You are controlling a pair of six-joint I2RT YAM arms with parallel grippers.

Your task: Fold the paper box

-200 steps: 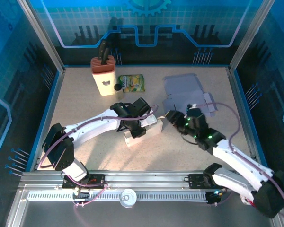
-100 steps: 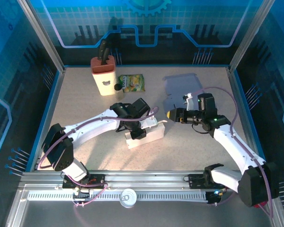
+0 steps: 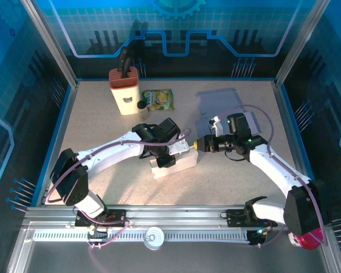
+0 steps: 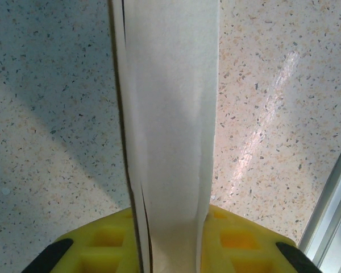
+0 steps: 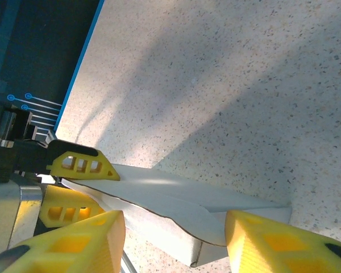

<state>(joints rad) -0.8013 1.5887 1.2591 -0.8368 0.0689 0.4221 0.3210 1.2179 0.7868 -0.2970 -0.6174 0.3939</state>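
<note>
We find the paper box (image 3: 171,163) part-folded in the middle of the table (image 3: 91,125).
The left gripper (image 3: 168,153) is closed across the body of the box. The right gripper (image 3: 198,145) has its jaws wide, flanking the box's end. Farther back lies a green packet (image 3: 158,99); we cannot read its print, which is too small.
</note>
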